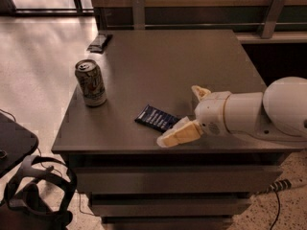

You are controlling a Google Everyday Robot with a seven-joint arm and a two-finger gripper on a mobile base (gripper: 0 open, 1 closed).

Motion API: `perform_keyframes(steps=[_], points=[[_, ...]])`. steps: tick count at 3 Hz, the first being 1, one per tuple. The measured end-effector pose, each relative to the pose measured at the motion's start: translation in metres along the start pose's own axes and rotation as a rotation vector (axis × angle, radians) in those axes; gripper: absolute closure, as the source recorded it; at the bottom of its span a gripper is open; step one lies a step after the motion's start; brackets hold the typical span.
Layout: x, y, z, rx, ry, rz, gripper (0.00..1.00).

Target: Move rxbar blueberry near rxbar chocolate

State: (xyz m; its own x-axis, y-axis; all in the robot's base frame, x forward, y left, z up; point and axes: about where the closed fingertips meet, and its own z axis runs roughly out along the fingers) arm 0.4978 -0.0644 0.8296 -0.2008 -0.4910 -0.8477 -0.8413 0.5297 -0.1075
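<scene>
Reaching in low from the right, the arm holds its end effector [180, 115] spread wide and gripping nothing beside the rxbar blueberry [156, 117], near the tabletop [158, 61] front edge, one finger [178, 135] hiding the wrapper's right end.

Office-like room, grey drawer cabinet [163, 56], polished floor [38, 61], jaws at cabinet's front

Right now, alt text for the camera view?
The gripper, open, sits at the right end of the rxbar blueberry near the front edge of the table. The rxbar chocolate lies at the far left corner; a can stands upright between.
</scene>
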Motion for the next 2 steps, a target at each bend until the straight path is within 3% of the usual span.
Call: perform_keyframes(steps=[2], points=[[-0.0049,0.0048,0.0177,0.086,0.052,-0.031,0.00]])
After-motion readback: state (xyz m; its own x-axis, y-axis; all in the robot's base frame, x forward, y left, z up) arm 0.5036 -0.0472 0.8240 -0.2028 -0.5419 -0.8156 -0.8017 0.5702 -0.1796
